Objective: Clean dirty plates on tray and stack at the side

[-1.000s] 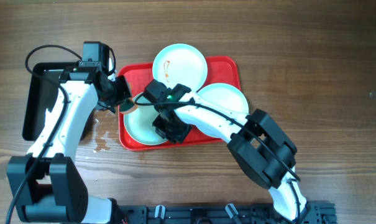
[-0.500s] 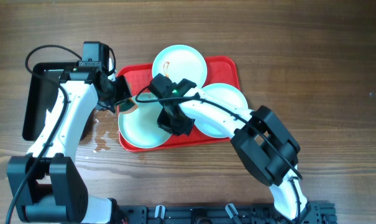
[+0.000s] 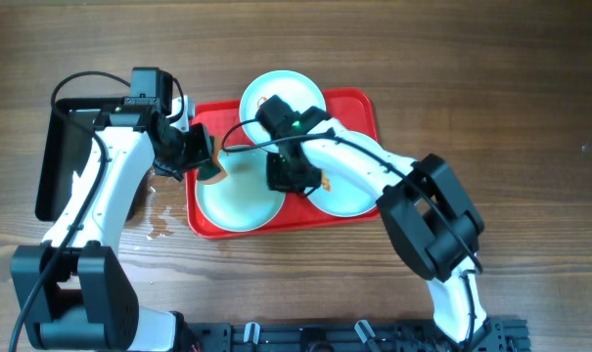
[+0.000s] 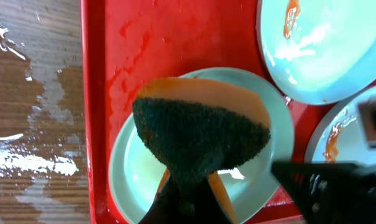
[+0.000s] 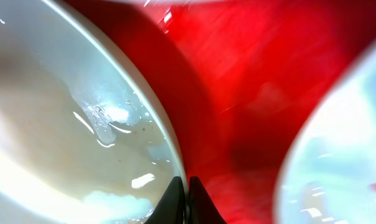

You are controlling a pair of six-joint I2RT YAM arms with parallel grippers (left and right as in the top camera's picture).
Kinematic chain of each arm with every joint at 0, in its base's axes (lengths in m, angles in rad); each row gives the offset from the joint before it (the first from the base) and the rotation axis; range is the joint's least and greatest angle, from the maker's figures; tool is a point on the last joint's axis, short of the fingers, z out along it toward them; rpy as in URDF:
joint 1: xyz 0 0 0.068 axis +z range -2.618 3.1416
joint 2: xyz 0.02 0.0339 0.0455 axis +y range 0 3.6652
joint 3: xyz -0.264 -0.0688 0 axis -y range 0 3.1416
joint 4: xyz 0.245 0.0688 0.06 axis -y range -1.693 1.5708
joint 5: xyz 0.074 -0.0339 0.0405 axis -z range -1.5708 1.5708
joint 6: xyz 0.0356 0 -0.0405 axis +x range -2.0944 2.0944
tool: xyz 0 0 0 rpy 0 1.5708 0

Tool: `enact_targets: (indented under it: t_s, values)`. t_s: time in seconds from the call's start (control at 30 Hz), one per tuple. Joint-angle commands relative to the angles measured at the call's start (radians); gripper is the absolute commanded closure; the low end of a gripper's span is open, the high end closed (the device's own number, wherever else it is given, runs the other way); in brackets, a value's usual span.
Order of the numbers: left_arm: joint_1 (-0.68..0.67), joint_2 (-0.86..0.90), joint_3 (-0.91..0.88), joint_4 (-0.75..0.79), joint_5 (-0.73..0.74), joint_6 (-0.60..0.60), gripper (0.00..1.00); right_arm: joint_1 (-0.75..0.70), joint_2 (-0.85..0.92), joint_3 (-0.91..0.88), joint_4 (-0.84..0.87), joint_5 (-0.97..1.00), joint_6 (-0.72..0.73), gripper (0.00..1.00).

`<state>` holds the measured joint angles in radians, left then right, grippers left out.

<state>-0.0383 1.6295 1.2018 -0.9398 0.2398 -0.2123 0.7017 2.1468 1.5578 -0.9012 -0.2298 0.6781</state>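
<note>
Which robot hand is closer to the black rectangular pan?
Left. The left gripper, holding an orange-and-green sponge, is over the left edge of the red plastic tray, nearest the black rectangular pan. The right gripper is farther away, over the tray's middle.

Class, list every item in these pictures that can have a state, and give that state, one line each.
Left gripper: shut on the sponge.
Sponge: held over the front-left plate, scouring side showing.
Front-left plate: wet, no red smears showing.
Far plate: sauce-smeared.
Right plate: sauce-smeared.
Tray: wet.
Right gripper: shut, at the front-left plate's rim.
Table: wet beside the tray.
</note>
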Motion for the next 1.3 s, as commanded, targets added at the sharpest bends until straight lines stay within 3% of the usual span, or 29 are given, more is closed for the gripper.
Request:
enact_targets:
  t_s: [0.0, 0.37, 1.1, 1.27]
  values:
    - [-0.015, -0.004, -0.010, -0.011, 0.038, 0.018, 0.96, -0.032, -0.004, -0.015, -0.004, 0.028, -0.072, 0.96]
    - [-0.144, 0.048, -0.104, 0.156, 0.089, -0.112, 0.96, -0.034, -0.004, -0.015, -0.021, 0.016, -0.066, 0.95]
    - [-0.152, 0.213, -0.104, 0.336, 0.129, -0.137, 0.96, -0.020, -0.003, -0.015, -0.024, 0.012, -0.069, 0.96]
    - [-0.151, 0.224, -0.104, 0.319, 0.011, -0.219, 0.96, -0.020, -0.004, -0.015, -0.027, 0.012, -0.065, 0.96]
